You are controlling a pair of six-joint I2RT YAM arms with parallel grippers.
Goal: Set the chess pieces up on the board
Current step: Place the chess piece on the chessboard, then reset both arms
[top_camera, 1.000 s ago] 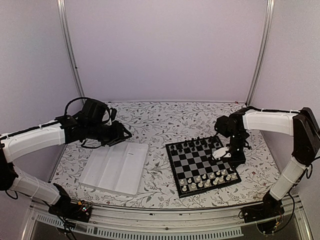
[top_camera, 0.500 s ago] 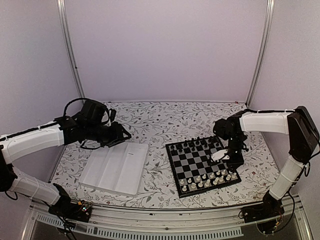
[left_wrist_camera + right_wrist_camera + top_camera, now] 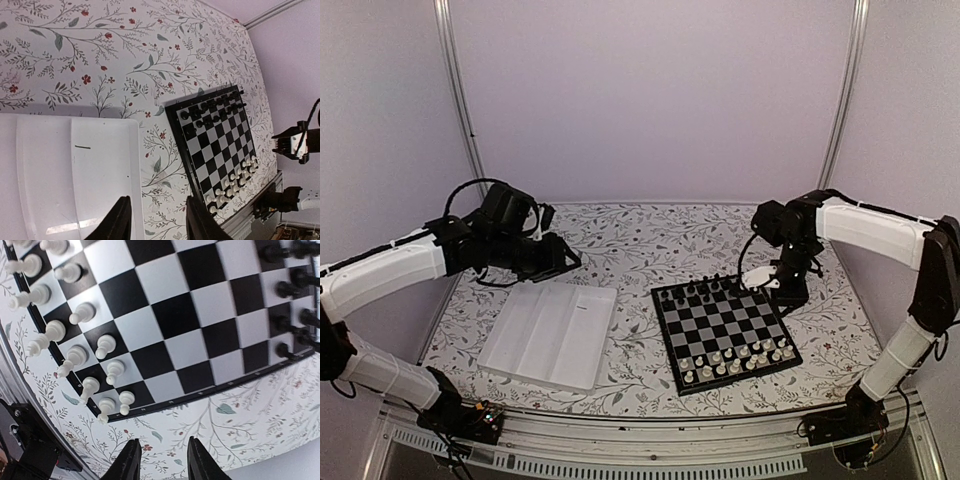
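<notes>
The board [image 3: 725, 330] lies right of centre on the flowered cloth. Black chess pieces [image 3: 712, 290] stand in two rows along its far edge. Cream-white pieces [image 3: 740, 360] stand in two rows along its near edge. My right gripper [image 3: 794, 296] hangs above the cloth just off the board's far right corner, open and empty. Its wrist view shows the board [image 3: 190, 320], white pieces [image 3: 75, 340] and black pieces [image 3: 295, 290] beyond the open gripper [image 3: 162, 460]. My left gripper [image 3: 565, 262] is open and empty over the tray's far edge. It also shows in its wrist view [image 3: 157, 222].
A white compartment tray [image 3: 550, 335] lies left of the board and shows nothing in it in the left wrist view [image 3: 65, 170]. Lilac walls and metal posts close in the table. A metal rail [image 3: 650, 450] runs along the near edge.
My right gripper has risen from the board's right side and drawn back toward its far right corner. My left arm has lifted slightly.
</notes>
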